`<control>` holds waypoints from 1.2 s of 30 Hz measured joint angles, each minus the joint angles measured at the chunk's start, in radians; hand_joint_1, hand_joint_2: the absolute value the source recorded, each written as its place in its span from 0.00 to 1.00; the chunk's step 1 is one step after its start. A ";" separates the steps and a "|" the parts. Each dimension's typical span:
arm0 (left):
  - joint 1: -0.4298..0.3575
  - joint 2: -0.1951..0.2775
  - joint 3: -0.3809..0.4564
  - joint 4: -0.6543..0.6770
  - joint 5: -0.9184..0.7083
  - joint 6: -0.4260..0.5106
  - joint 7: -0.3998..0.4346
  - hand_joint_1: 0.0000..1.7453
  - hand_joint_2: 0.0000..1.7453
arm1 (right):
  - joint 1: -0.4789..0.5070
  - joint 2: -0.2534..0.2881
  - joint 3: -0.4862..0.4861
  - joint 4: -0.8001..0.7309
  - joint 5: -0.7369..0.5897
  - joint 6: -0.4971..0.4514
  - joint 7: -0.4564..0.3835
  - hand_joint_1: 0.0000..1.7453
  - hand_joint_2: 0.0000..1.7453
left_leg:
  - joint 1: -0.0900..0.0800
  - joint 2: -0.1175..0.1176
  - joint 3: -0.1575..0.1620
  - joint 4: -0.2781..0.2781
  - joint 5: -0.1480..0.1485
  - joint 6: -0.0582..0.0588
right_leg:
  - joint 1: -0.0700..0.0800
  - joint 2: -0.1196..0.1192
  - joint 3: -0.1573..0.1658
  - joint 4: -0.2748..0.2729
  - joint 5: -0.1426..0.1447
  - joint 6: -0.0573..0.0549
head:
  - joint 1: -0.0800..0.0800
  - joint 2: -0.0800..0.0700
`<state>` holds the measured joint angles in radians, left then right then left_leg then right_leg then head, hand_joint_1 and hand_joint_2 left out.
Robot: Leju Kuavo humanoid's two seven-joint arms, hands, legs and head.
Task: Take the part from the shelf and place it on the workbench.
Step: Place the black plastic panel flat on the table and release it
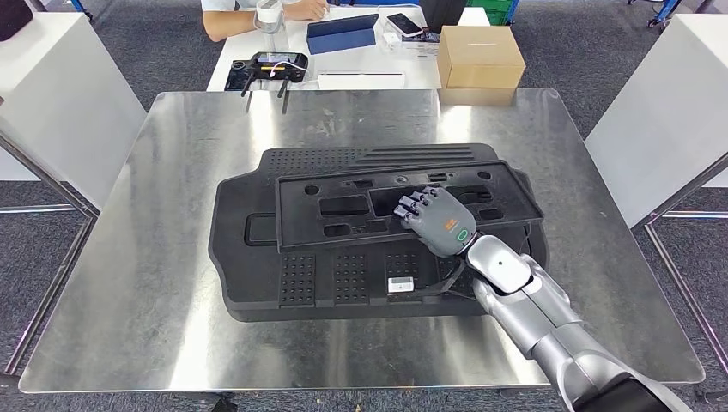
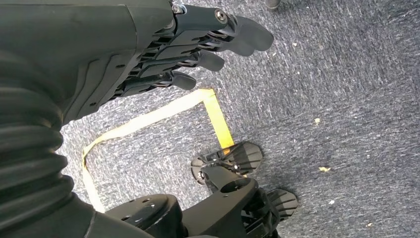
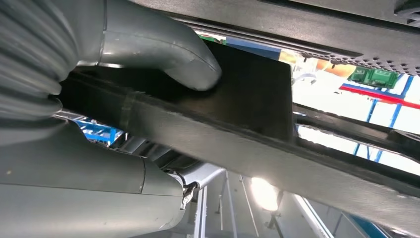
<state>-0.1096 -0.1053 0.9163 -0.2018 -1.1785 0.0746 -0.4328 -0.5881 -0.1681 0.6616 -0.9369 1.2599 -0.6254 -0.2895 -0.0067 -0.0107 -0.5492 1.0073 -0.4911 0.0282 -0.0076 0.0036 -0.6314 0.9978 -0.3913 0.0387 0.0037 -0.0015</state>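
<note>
The steel surface [image 1: 129, 257] carries a wide black panel [image 1: 257, 257], and the slotted black part [image 1: 343, 184] overlies it, gripped seemingly through a slot by the right hand [image 1: 438, 221], so an early release may let it skid; the left hand [image 2: 148, 64] hangs empty.

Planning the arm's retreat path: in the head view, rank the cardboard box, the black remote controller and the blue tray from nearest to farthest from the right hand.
From the right hand, gripping the black plastic panel:
1. Brown cardboard box, beyond the steel workbench's far right edge.
2. Blue rectangular tray, on the white table, far centre.
3. Black remote controller with antennas, far left.
The tray and controller are close to call.
</note>
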 joint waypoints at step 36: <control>0.002 -0.006 0.018 0.000 0.040 0.012 0.015 0.00 0.00 | 0.112 -0.012 -0.032 -0.163 -0.300 0.260 -0.006 0.00 0.00 | 0.000 0.000 0.000 0.000 0.000 0.000 | 0.000 0.000 0.000 0.000 0.000 0.000 | 0.000 0.000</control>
<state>-0.1078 -0.1110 0.9346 -0.2018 -1.1387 0.0866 -0.4181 -0.4764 -0.1804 0.6295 -1.1001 0.9595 -0.3659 -0.2952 -0.0069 -0.0105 -0.5488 1.0073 -0.4912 0.0282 -0.0076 0.0036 -0.6314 0.9977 -0.3913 0.0387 0.0034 -0.0015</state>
